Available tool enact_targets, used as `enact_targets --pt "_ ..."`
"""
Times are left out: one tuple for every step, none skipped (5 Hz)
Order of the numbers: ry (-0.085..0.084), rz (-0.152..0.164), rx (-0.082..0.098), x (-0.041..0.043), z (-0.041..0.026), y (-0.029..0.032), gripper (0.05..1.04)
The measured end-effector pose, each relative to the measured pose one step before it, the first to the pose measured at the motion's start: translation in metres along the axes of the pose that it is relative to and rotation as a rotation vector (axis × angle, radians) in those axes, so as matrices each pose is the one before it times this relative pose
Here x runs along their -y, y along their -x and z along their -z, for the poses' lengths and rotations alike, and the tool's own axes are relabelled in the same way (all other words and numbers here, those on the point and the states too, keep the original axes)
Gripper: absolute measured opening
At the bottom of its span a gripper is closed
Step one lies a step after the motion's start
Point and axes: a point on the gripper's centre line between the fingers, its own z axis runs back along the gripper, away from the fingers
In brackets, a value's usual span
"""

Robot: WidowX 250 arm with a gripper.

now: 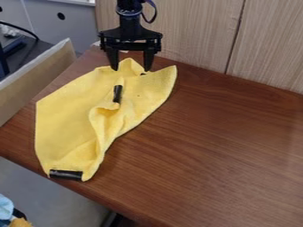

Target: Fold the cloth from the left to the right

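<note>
The gripper (130, 67) hangs down at the upper left of the table, its two fingers apart, over the far edge of the yellow cloth (65, 115). A raised bit of cloth shows between the fingertips; whether they touch it I cannot tell. The cloth lies crumpled on the table's left part, with a ridge of folds down its middle and right side. Black tape (65, 174) marks its near corner, and a second black strip (117, 94) sits amid the folds.
The brown wooden table (219, 150) extends to the right of the cloth. Behind it stands a wood-panel wall (177, 31). A light board (35, 80) runs along the left side, and the table's near edge passes just below the cloth's taped corner.
</note>
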Motion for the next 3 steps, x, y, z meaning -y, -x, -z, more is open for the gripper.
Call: enact_targets --pt "-0.0066 -0.0012 -0.0382 -0.00082 0.01344 0.0068 0.999" --pt "-0.007 -0.0667 -0.042 -0.02343 0.01081 0.01192 0.999" --pt "-0.0231 -0.0746 -0.0008 -0.0243 -0.00019 0.00096 0.999"
